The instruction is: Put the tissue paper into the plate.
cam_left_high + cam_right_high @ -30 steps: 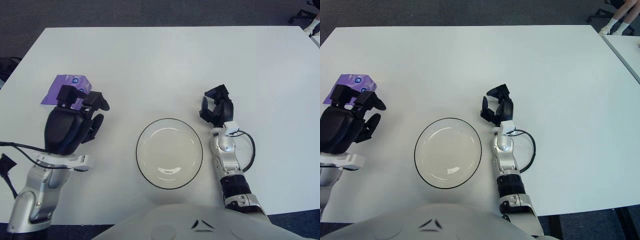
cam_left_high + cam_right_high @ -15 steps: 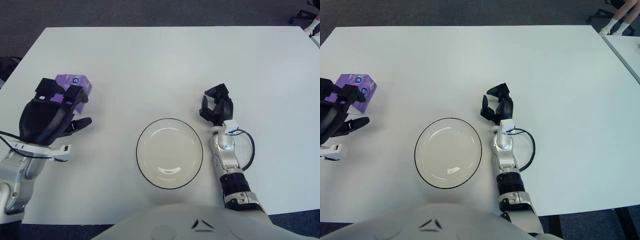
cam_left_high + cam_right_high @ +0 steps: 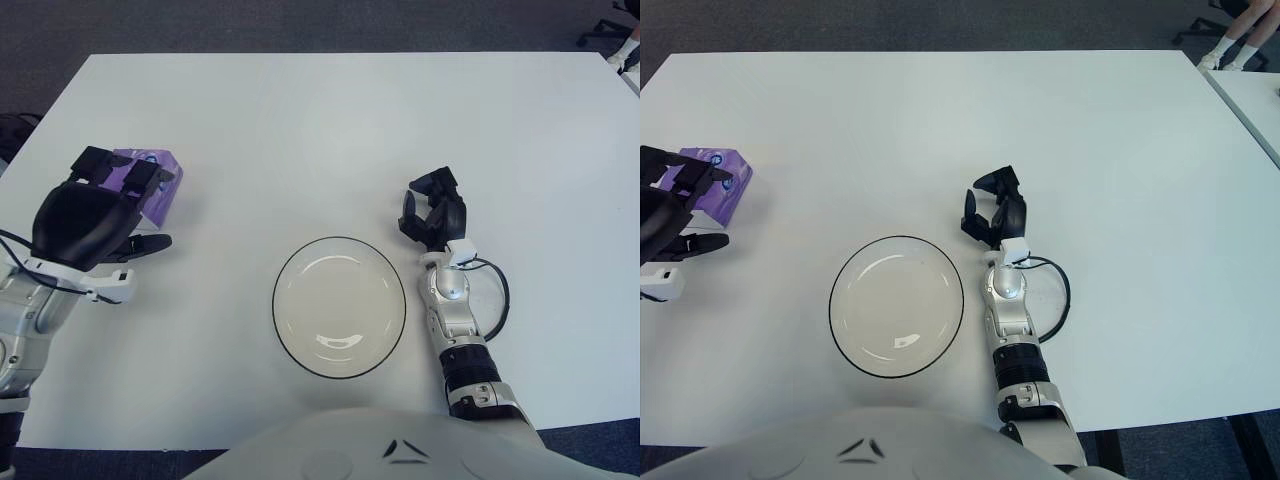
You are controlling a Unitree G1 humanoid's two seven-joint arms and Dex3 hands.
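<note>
One object matters: the purple tissue paper pack point(image 3: 150, 185) at the white worktop's point(image 3: 330, 130) far left edge, well apart from the clear round plate point(image 3: 339, 306) at centre. Left hand point(image 3: 88, 218) is far nearer, its black fingers point(image 3: 135, 181) spread over the pack's near side, not yet closed on it. Pack's long axis can't be told under the hand. Right hand point(image 3: 433, 214) shows just right of the plate, fingers curled, holding nothing. Right eye view shows the pack's right face clear of the fingers; left eye view shows more of the palm.
</note>
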